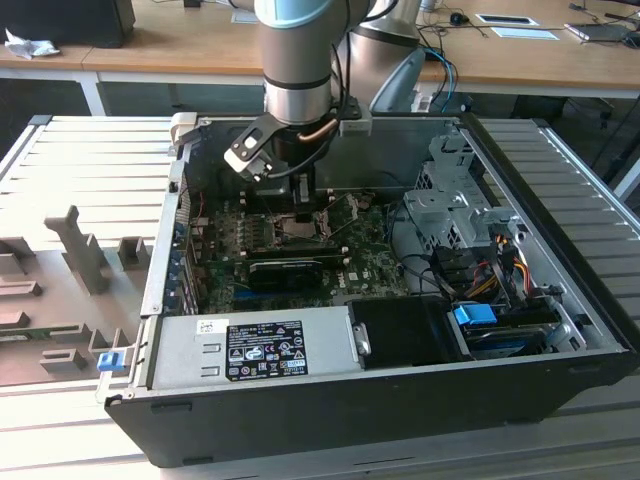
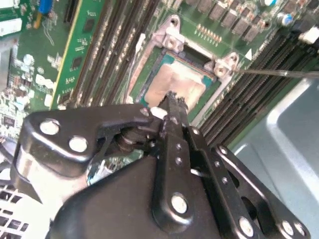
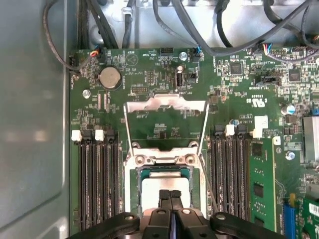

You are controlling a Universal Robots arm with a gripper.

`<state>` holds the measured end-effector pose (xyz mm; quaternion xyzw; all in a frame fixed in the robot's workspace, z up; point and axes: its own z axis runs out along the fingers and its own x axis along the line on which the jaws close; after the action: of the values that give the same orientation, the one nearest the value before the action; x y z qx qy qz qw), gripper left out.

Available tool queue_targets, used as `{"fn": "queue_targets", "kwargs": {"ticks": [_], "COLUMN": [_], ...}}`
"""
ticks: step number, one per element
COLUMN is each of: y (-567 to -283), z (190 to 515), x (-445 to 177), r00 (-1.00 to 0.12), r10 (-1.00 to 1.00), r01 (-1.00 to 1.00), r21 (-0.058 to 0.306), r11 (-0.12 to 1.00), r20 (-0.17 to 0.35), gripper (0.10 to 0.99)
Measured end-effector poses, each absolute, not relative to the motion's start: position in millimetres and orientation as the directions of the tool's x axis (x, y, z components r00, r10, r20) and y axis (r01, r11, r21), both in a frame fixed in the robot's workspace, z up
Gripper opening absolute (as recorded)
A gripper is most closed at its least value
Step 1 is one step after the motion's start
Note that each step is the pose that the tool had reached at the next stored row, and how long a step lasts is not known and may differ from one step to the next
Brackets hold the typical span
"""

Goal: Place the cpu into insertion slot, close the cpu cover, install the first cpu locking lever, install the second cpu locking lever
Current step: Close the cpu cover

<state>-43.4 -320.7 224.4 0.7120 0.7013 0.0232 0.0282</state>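
The cpu (image 3: 153,191), a flat silver-grey square, lies inside the insertion slot (image 3: 133,175), whose silver rim frames it; in the second wrist view the cpu (image 2: 180,79) sits level in the insertion slot (image 2: 172,31). The cpu cover (image 3: 165,105) stands swung back from the socket, hinged at the far edge. A thin locking lever (image 3: 209,181) is raised beside the socket, and it is the thin rod (image 2: 277,73) in the second wrist view. My gripper (image 3: 171,194) is shut, its tips together right over the cpu's near edge (image 2: 172,99). In the exterior view the gripper (image 1: 303,212) hangs inside the open computer case.
Rows of black memory slots (image 3: 97,181) flank the socket on both sides. A long black card (image 1: 285,268), the power supply (image 1: 262,350), a drive cage (image 1: 455,205) and loose cables (image 1: 490,265) crowd the case. Grey case walls (image 3: 32,124) rise close by.
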Motion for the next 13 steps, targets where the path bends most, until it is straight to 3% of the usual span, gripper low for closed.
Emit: {"fn": "queue_targets", "kwargs": {"ticks": [6,13], "y": [-322,-322], "z": [228,241], "x": [-40,-40], "r00": [0.016,0.016], "r10": [1.000,1.000], "r01": [0.999,0.999], "r21": [0.048,0.048], "r11": [-0.017,-0.016], "r20": [0.012,0.012], "gripper": [0.106,0.106]}}
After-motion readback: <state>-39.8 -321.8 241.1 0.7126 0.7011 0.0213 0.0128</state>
